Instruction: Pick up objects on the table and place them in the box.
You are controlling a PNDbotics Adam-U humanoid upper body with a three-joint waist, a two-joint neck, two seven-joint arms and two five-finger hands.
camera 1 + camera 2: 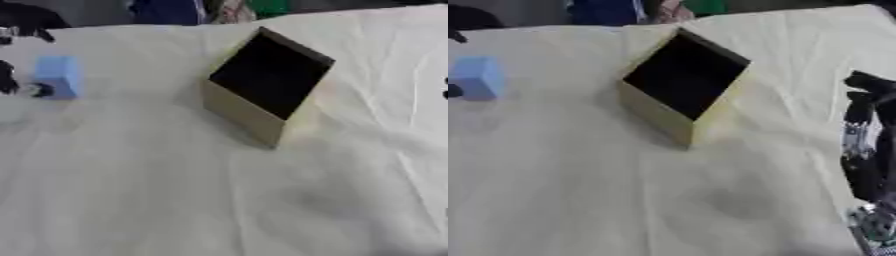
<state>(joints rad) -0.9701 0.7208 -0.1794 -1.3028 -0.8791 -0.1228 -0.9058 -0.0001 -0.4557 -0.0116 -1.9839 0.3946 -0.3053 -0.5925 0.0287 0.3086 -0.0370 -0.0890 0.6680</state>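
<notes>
- The tabletop (175,200) is draped in a pale cream cloth, creased in long soft folds, most of them running down the right side; blue, green and dark shapes line the far edge beyond it.
- A box (249,112) stands near the middle, a little toward the far side, turned so one corner points at the near edge. Its walls are a light tan (cardboard or thin wood, I cannot tell which) and its square opening faces up.
- The inside of the box reads as plain black shadow; nothing can be made out in it.
- A light blue block (59,75) with flat faces and squared edges sits at the far left of the tabletop, well apart from the box.
- The left hand (10,80) shows only as dark parts at the left edge, right beside the block in the picture; it is open, not holding the block, though how close it is to it cannot be told.
- The right hand (868,130), black with silvery parts, comes in at the right edge of the right eye view, to the right of the box and apart from it; how far its fingers are spread cannot be told, and nothing shows in them.
</notes>
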